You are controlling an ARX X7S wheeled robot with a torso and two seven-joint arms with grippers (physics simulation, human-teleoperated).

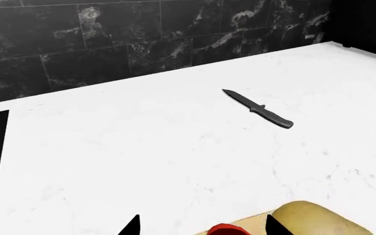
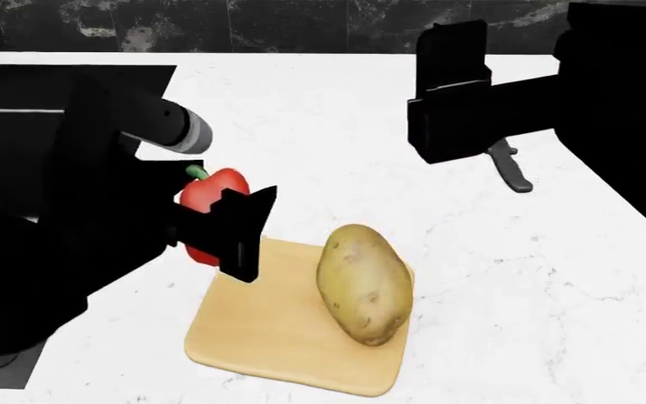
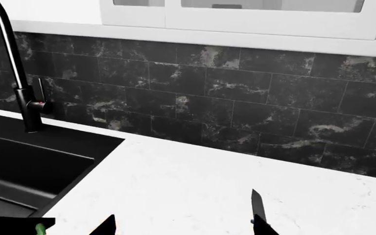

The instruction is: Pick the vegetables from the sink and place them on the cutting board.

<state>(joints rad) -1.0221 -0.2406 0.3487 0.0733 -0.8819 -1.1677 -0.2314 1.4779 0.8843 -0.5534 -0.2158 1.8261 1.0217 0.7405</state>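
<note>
My left gripper [image 2: 233, 236] is shut on the red bell pepper [image 2: 213, 195], which stands stem up just above the left edge of the cutting board [image 2: 267, 337]. In the left wrist view the pepper [image 1: 227, 230] shows between the two dark fingertips of that gripper [image 1: 202, 226], with the board [image 1: 256, 223] beyond it. The tan potato [image 2: 366, 284] lies on the board's right half and also shows in the left wrist view [image 1: 318, 218]. My right gripper [image 2: 449, 126] hangs open and empty high over the counter [image 3: 184, 225]. The black sink [image 3: 18, 166] lies at the left.
A black knife [image 2: 510, 172] lies on the white counter right of the board, also seen from both wrists [image 1: 260, 110] [image 3: 258, 205]. A black faucet [image 3: 18, 73] stands behind the sink. A dark tiled wall [image 3: 240, 112] backs the counter.
</note>
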